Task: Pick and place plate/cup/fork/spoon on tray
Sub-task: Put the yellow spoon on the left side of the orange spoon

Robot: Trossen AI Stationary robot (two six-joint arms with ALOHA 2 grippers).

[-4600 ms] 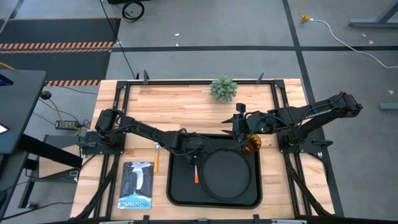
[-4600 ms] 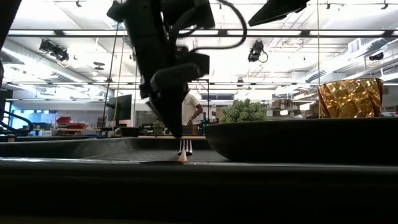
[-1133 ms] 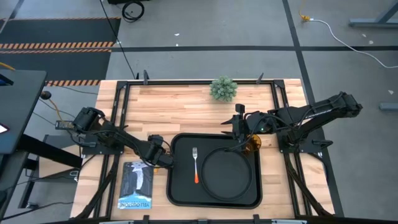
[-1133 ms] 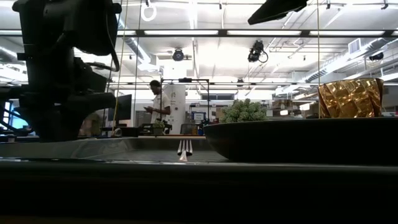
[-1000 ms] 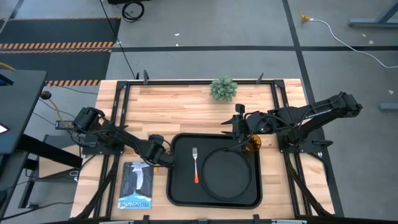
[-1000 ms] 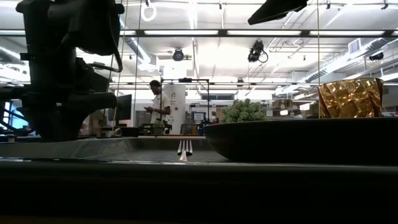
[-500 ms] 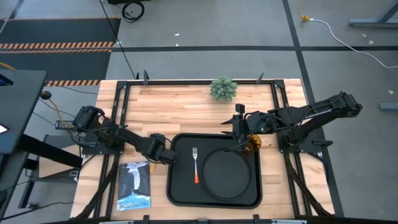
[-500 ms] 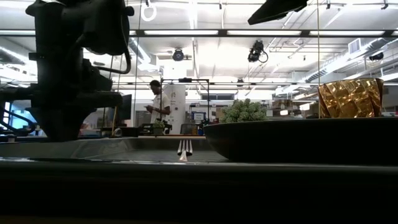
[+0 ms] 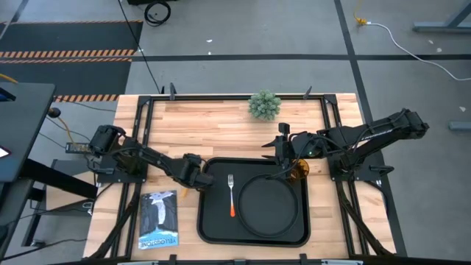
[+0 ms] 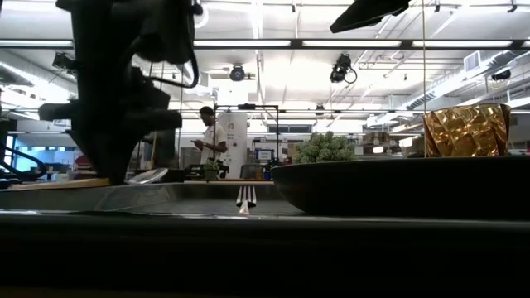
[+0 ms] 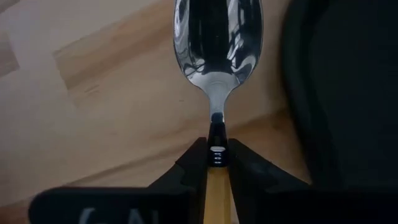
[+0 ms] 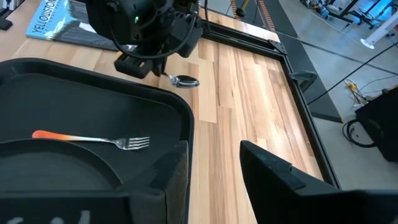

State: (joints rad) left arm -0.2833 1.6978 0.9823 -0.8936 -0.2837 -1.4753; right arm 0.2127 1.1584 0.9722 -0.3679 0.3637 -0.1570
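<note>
My left gripper [image 9: 193, 171] is shut on the spoon [image 11: 217, 37], which has a silver bowl and an orange handle, over the wood just left of the black tray [image 9: 202, 221]. The spoon's bowl also shows in the low view [image 10: 149, 175] and the right wrist view [image 12: 185, 81]. The fork [image 9: 232, 193] lies flat in the tray, left of the round black plate [image 9: 270, 210]. The amber cup [image 9: 299, 171] stands at the tray's far right corner; its foot is hidden. My right gripper [image 12: 214, 163] is open and empty above the tray's far right part. My left gripper pinches the spoon's handle at its bowl end [image 11: 216, 132] between its two fingers. The fingers lie along the spoon, and the orange handle runs back between them. The bowl sticks out past the fingertips toward the table's far edge, a little above the wood.
A small green plant [image 9: 264, 105] stands at the far edge. A dark booklet [image 9: 160, 219] lies on the wood left of the tray, near the front. Bare wood lies between the tray and the plant. A person [image 10: 205, 136] stands in the room beyond.
My left gripper, shut on the spoon, has gone left from over the tray. The spoon has come off the wood, and its bowl now shows in the low view. The fork, plate and right arm have stayed still.
</note>
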